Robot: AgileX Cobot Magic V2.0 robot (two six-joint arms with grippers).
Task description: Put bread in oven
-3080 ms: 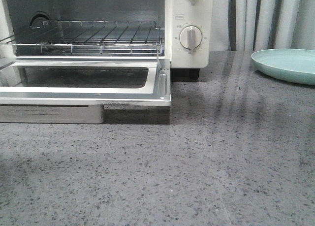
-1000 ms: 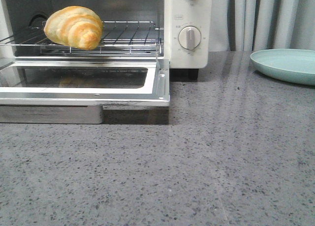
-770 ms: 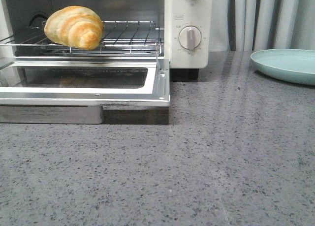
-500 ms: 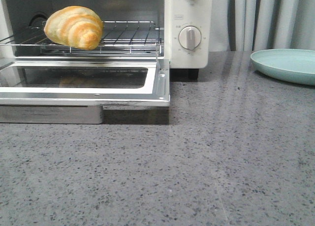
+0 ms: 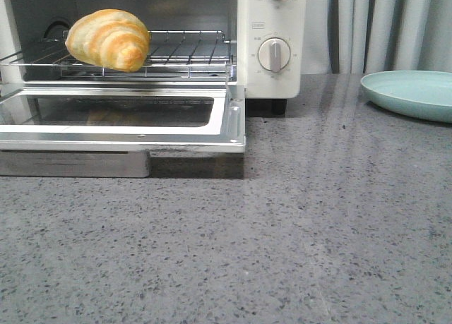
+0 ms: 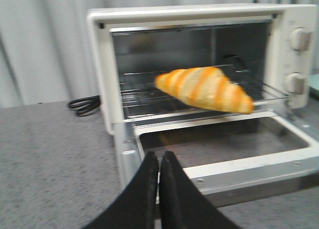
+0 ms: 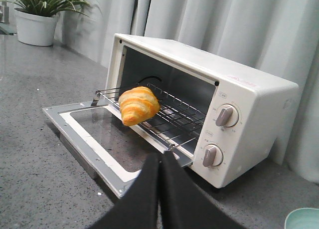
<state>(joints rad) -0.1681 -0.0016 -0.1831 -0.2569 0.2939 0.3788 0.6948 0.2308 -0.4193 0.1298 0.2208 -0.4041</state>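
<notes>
The golden-brown striped bread (image 5: 108, 39) lies on the wire rack (image 5: 183, 56) inside the white oven (image 5: 272, 56), at the rack's left front. The glass door (image 5: 127, 119) hangs open, flat over the counter. The bread also shows in the left wrist view (image 6: 204, 89) and the right wrist view (image 7: 138, 105). My left gripper (image 6: 159, 159) is shut and empty, held back in front of the open door. My right gripper (image 7: 160, 159) is shut and empty, off the door's right corner. Neither gripper shows in the front view.
A pale green plate (image 5: 413, 92) sits on the grey speckled counter at the right. A potted plant (image 7: 37, 14) stands far beyond the oven. A black power cord (image 6: 84, 104) lies beside the oven. Curtains hang behind.
The rack was empty about three seconds ago; the bread now lies on it. Over the last second the bread has stayed put and the view has shifted only slightly.
</notes>
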